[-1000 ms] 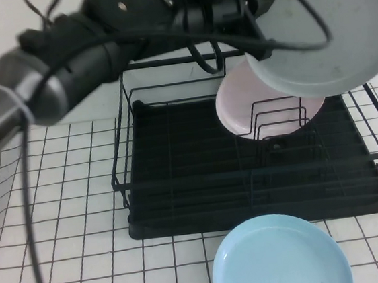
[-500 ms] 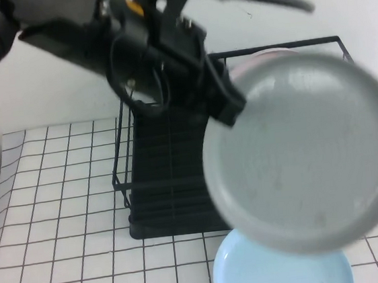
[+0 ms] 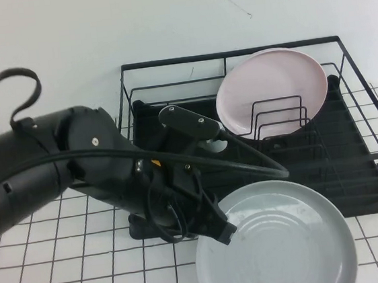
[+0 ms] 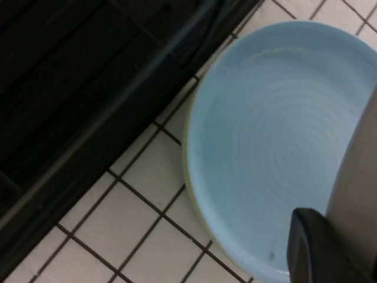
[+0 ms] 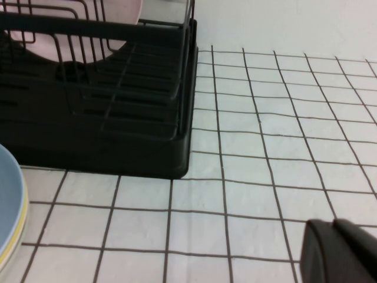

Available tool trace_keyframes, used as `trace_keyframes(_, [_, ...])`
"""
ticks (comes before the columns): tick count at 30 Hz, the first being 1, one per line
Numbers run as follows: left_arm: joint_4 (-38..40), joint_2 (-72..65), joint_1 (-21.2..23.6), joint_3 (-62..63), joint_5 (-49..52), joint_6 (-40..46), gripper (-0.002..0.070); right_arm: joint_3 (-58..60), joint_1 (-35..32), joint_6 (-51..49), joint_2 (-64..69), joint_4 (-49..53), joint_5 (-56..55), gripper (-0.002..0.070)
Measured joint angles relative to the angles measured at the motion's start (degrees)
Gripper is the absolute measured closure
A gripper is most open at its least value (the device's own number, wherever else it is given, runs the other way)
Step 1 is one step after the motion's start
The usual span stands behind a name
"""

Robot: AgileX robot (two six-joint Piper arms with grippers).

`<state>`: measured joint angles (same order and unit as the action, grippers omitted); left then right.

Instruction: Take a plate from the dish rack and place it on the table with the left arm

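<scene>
My left gripper (image 3: 223, 231) is shut on the back-left rim of the pale grey plate (image 3: 277, 244) and holds it low, almost flat, in front of the black dish rack (image 3: 174, 126). The plate hides the light blue plate in the high view. In the left wrist view my left gripper (image 4: 333, 236) grips the grey plate's edge (image 4: 359, 171) just above the light blue plate (image 4: 277, 135) on the gridded table (image 4: 118, 224). My right gripper (image 5: 339, 250) is shut and empty, low over the table to the right of the rack (image 5: 118, 118).
A pink plate (image 3: 272, 92) stands upright between the rack's wire dividers at the back right. The left arm's bulk and cables (image 3: 77, 173) cover the rack's front left corner. The light blue plate's edge (image 5: 9, 206) shows in the right wrist view.
The left arm has swung the grey plate from high above the rack's right side down and forward, to just over the light blue plate in front of the rack.
</scene>
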<state>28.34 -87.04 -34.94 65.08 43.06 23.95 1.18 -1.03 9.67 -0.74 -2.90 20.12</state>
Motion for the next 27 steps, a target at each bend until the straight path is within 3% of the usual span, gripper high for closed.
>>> trace_keyframes(10, [1.25,-4.7,0.0,-0.6,-4.16,0.0,0.0634,0.0,0.0,0.0,0.0,0.0,0.0,0.068])
trace_keyframes(13, [1.36,-6.0,0.0,-0.6,-4.39,0.57,0.056,0.0,0.0,0.0,0.0,0.0,0.0,0.068])
trace_keyframes(17, [1.48,-6.34,0.0,-0.6,-6.49,0.2,0.0393,0.0,0.0,0.0,0.0,0.0,0.0,0.068])
trace_keyframes(19, [1.48,-6.04,0.0,-0.6,-8.16,-1.43,0.0361,0.0,0.0,0.0,0.0,0.0,0.0,0.068])
trace_keyframes(22, [1.48,-4.5,0.0,-0.6,-10.06,-2.49,0.0403,0.0,0.0,0.0,0.0,0.0,0.0,0.068])
trace_keyframes(27, [0.69,1.3,0.0,-0.6,-11.84,-2.54,0.0616,0.0,0.0,0.0,0.0,0.0,0.0,0.068])
